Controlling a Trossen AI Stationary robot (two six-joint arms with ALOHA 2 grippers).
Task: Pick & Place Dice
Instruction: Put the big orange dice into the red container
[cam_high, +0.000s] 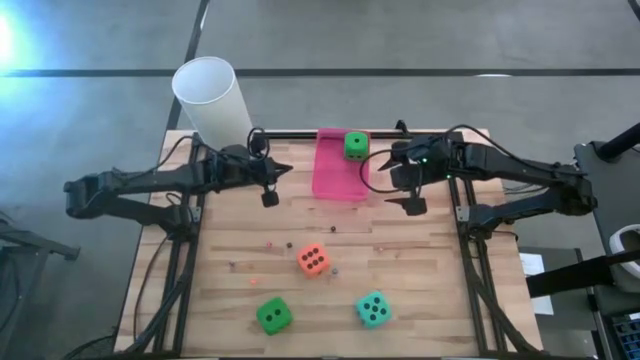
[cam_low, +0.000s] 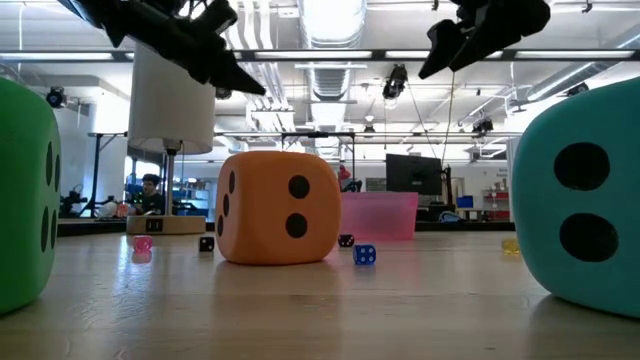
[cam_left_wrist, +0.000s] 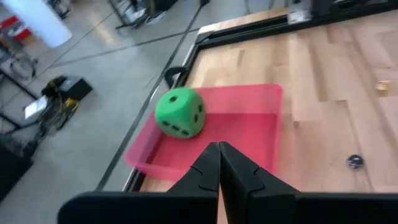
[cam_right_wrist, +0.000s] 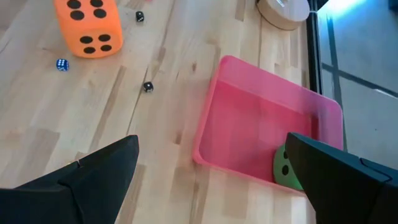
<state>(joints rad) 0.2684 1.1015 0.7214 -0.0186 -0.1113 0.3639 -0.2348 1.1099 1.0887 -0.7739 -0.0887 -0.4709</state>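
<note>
Pale wooden planks make up the table (cam_high: 400, 250), which stands on a grey concrete floor; beyond it the low view shows a workshop with ceiling strip lights, monitors and a seated person.

The right end effector (cam_high: 410, 195) hangs above the table beside the pink tray (cam_high: 335, 180), its fingers spread wide and empty. The left end effector (cam_high: 270, 190) hangs on the tray's other side, fingers pressed together on nothing.

One green die (cam_high: 355, 146) sits in the tray at the far edge. The orange die (cam_high: 312, 260) lies mid-table, a second green die (cam_high: 273, 315) and the teal die (cam_high: 373, 310) near the front edge. Tiny dice (cam_right_wrist: 61, 65) are scattered around. A white cylinder (cam_high: 212, 98) stands at the far left corner.
</note>
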